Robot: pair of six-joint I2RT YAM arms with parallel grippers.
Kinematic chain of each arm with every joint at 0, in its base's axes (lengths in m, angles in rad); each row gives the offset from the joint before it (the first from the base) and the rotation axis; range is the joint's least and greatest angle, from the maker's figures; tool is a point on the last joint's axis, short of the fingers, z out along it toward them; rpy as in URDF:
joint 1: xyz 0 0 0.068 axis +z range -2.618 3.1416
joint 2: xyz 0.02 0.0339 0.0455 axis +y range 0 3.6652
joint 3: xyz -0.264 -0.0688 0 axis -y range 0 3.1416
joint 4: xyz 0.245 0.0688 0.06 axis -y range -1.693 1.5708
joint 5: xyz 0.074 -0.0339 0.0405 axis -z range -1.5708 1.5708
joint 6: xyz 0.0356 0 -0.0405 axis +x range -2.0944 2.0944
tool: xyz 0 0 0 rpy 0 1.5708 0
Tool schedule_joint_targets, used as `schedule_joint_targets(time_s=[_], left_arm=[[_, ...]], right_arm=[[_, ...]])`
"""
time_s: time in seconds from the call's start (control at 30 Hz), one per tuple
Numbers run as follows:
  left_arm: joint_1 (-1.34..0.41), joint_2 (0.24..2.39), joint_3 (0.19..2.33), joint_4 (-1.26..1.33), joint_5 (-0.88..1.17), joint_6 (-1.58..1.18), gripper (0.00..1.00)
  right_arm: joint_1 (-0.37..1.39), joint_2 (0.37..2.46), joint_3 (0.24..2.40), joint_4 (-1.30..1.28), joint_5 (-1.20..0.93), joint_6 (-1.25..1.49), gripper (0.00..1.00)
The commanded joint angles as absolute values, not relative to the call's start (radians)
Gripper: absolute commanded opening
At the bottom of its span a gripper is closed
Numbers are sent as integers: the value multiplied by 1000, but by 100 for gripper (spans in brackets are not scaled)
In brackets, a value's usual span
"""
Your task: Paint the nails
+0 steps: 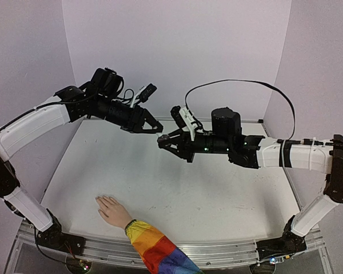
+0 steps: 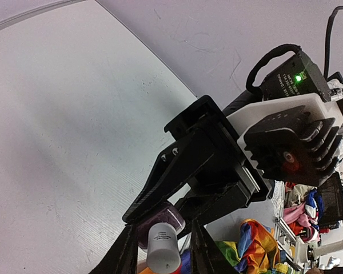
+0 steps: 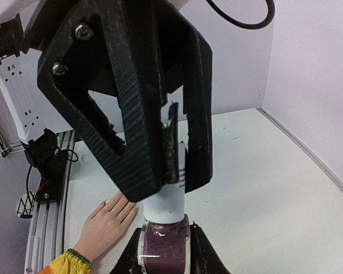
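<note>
Work on the nails [image 1: 103, 198] looks to be at its very start. They belong to the pale hand [image 1: 111, 209] that lies flat, palm down, near the front edge of the worktop [image 1: 217, 194], left of its middle. The rainbow sleeve [image 1: 154, 251] goes out over that edge. The nails are too small in every view to say if any of them carries polish; to me they look pale.

Both arms meet in the air above the far half of the worktop, well apart from the hand. The right gripper [image 1: 163, 141] has its fingers clamped on the small bottle [image 3: 166, 250] of dark purple glass and holds it by the body. The left gripper [image 1: 156, 127] comes to it from the opposite side. Its two fingers [image 3: 197, 148] stand on both sides of the white cap [image 3: 163, 208], pressed against it as far as the right wrist view shows. The cap sits on the bottle, so no brush is out.

My judgement is that the step in hand is opening the bottle. Unscrewing the cap, drawing out the brush, carrying it down to the hand and painting each nail are all left to do.
</note>
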State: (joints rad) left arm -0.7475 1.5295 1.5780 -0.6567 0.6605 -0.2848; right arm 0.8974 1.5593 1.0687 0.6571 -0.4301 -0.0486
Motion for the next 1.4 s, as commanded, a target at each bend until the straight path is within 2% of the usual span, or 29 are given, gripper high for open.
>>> schedule_joint_targets(time_s=[0.0, 0.27, 0.4, 0.47, 0.5, 0.57, 0.6, 0.7, 0.97, 1.23, 1.37], left_arm=[[-755, 1537, 1631, -658, 682, -270, 32], [-756, 1540, 1634, -668, 682, -262, 25], [-756, 1536, 1632, -672, 670, -259, 16], [-756, 1533, 1632, -672, 667, -259, 15], [-756, 1532, 1632, -673, 666, -259, 17], [-756, 1530, 1631, -676, 669, -257, 32], [-757, 1528, 1631, -675, 672, -255, 36], [-756, 1528, 1629, -680, 675, -250, 40], [-757, 1535, 1635, -689, 667, -247, 26], [-756, 1531, 1642, -690, 644, -244, 17], [-756, 1527, 1644, -691, 641, -242, 9]], right_arm=[[900, 1560, 1120, 713, -451, -48, 0], [900, 1559, 1119, 712, -451, -48, 0], [900, 1559, 1118, 712, -451, -48, 0], [900, 1559, 1117, 713, -451, -49, 0], [900, 1559, 1117, 712, -448, -49, 0], [900, 1558, 1115, 712, -448, -48, 0], [900, 1557, 1115, 713, -449, -49, 0], [900, 1556, 1114, 713, -450, -48, 0], [900, 1557, 1114, 712, -454, -48, 0], [900, 1560, 1112, 711, -458, -49, 0], [900, 1559, 1111, 711, -459, -51, 0]])
